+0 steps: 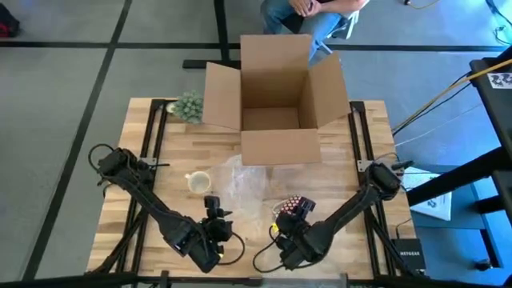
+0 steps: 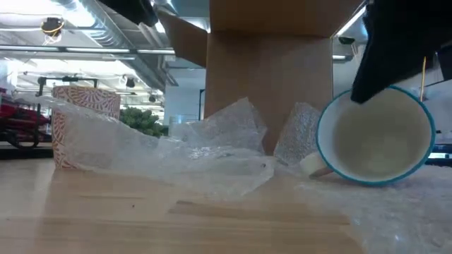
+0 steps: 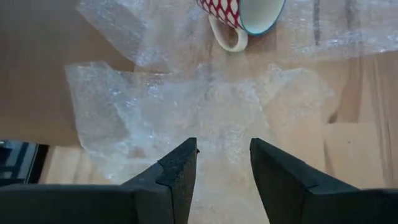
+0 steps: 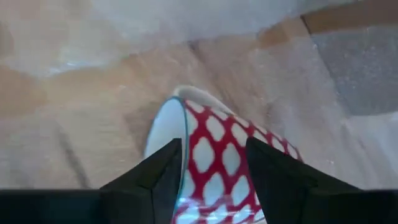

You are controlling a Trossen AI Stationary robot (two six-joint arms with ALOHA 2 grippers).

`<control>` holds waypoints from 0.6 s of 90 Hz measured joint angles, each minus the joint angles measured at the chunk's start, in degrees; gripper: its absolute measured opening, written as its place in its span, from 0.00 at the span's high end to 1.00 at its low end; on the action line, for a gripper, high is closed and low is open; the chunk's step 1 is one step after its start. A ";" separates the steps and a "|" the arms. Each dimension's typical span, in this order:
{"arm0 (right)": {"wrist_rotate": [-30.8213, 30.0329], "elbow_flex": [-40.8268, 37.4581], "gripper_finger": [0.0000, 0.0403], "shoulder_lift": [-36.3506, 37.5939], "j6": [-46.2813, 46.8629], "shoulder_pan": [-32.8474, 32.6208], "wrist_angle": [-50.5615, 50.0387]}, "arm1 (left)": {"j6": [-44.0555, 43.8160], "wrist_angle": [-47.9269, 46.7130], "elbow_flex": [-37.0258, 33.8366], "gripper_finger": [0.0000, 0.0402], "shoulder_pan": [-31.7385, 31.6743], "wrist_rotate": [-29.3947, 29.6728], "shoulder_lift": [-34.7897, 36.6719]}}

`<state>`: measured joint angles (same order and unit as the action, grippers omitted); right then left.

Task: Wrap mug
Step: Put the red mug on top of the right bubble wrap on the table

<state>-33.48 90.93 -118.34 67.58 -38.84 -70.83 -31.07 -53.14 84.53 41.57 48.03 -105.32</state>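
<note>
Red-and-white lattice mug (image 1: 293,206): on its side on the bubble wrap sheet (image 1: 244,184), near table front, rim teal. Right gripper (image 4: 211,180): fingers straddling the mug body, open, not pinching it. Left gripper (image 3: 224,180): fingers spread, above the wrap. Second mug (image 1: 198,182): upright, left of wrap. Cardboard box (image 1: 276,96): open, behind.

Two dark arms (image 1: 148,196), black cabling.

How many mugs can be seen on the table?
2. A red-patterned mug lies on its side by the right gripper, on the bubble wrap. A pale mug stands upright left of the wrap. None seems hidden.
</note>
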 joint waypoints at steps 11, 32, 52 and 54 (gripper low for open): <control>0.03 -1.13 0.66 0.20 0.20 0.36 0.03 | -0.02 0.08 0.00 0.67 0.01 0.00 0.00; -1.02 -1.12 0.84 0.31 -0.03 0.73 -3.24 | 0.00 0.27 0.00 0.67 -0.14 0.04 0.00; 2.13 3.81 0.98 1.58 7.68 0.67 -13.45 | 1.48 0.26 0.00 0.67 -0.17 0.15 0.00; 3.02 4.16 0.98 1.95 8.80 0.61 -13.78 | 1.49 0.26 0.00 0.67 -0.17 0.15 0.00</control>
<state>-30.46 95.09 -116.40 76.38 -38.23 -84.61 -29.58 -52.88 84.53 41.41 48.18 -105.32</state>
